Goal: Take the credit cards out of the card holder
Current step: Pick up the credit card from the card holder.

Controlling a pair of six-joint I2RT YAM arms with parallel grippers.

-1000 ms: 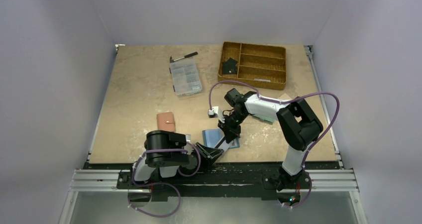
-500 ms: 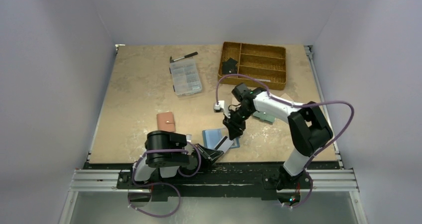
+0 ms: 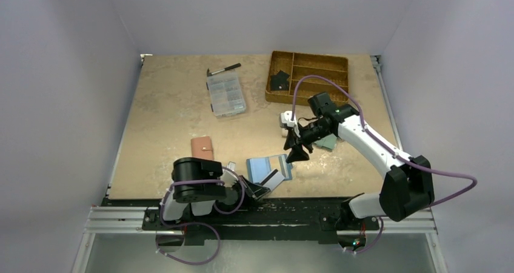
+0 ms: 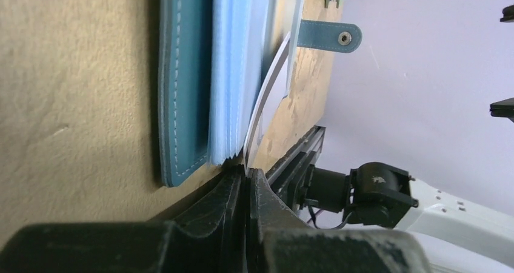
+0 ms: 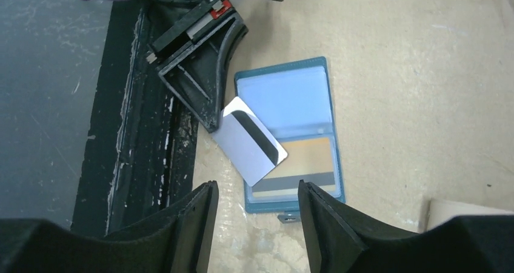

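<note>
The dark blue card holder (image 3: 262, 167) lies open near the table's front edge, light blue inside. In the right wrist view the card holder (image 5: 303, 85) has a tan card (image 5: 303, 155) in its lower clear sleeve. My left gripper (image 3: 264, 188) is shut on the corner of a greyish card (image 3: 276, 177) with a black stripe, which slants over the holder's near edge; the greyish card also shows in the right wrist view (image 5: 245, 145). In the left wrist view my gripper (image 4: 247, 171) pinches the card's thin edge (image 4: 270, 85) beside the holder (image 4: 182, 91). My right gripper (image 3: 297, 149) hovers open and empty above the holder's right side, as its wrist view (image 5: 254, 191) also shows.
A pink wallet (image 3: 202, 147) lies left of the holder. A clear organiser box (image 3: 226, 94) and a hammer (image 3: 224, 70) are at the back. A wicker tray (image 3: 315, 64) at the back right holds a black item (image 3: 279, 80). A pale teal wallet (image 3: 327, 141) lies under the right arm.
My right gripper has lifted off the card holder and drawn back to the right. The left gripper still holds the greyish card at the holder's near edge.
</note>
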